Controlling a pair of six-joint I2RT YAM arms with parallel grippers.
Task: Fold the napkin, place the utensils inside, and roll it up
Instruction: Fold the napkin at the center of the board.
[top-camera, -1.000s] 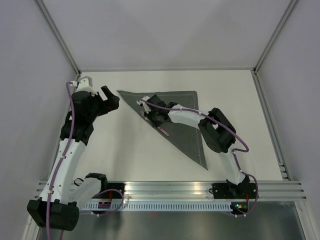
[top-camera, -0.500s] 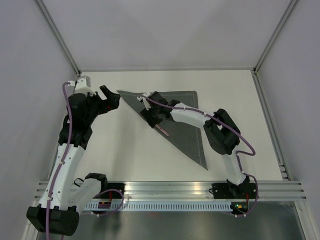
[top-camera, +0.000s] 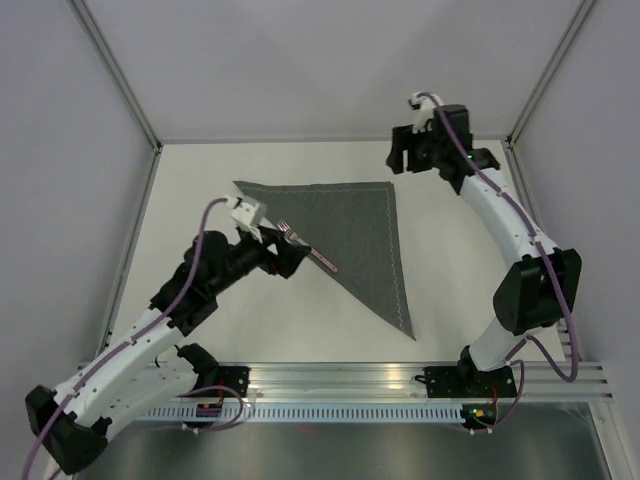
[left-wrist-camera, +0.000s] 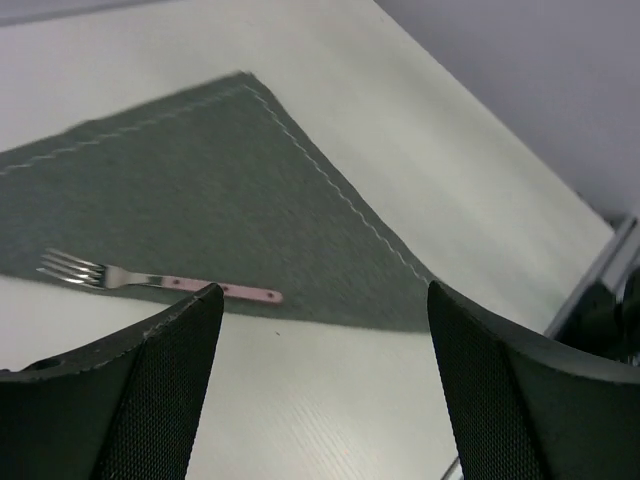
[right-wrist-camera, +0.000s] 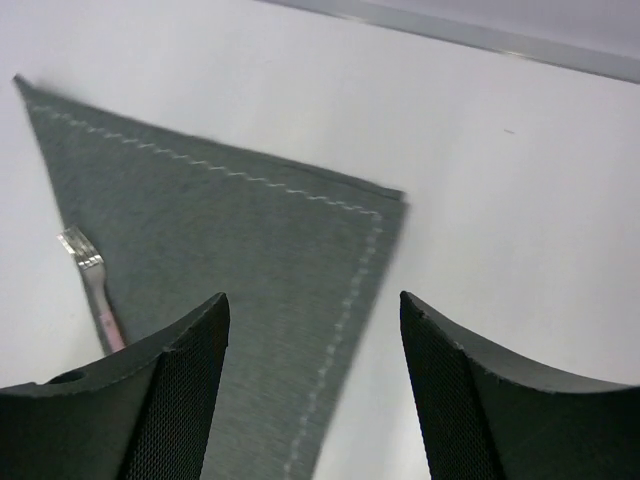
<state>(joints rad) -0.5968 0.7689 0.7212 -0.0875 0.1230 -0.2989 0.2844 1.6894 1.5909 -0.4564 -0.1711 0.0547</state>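
Observation:
The dark grey napkin (top-camera: 355, 235) lies folded into a triangle, its long folded edge running from the far left corner down to the near right. A fork (top-camera: 306, 249) with silver tines and a pale-pink handle rests along that folded edge, tines toward the far left. My left gripper (top-camera: 289, 261) hovers open just on the near side of the fork, with nothing between its fingers. In the left wrist view the fork (left-wrist-camera: 150, 281) lies beyond the left finger (left-wrist-camera: 130, 390). My right gripper (top-camera: 408, 160) is open and raised past the napkin's far right corner. The right wrist view looks down on the napkin (right-wrist-camera: 240, 260) and the fork (right-wrist-camera: 96, 288).
White tabletop (top-camera: 200, 200) with grey walls on three sides. An aluminium rail (top-camera: 340, 380) runs along the near edge by the arm bases. A metal frame edge (left-wrist-camera: 600, 290) shows at the right of the left wrist view.
My right gripper opened, left the fork on the napkin and drew back up to the far right. My left arm swung from the far left in toward the fork.

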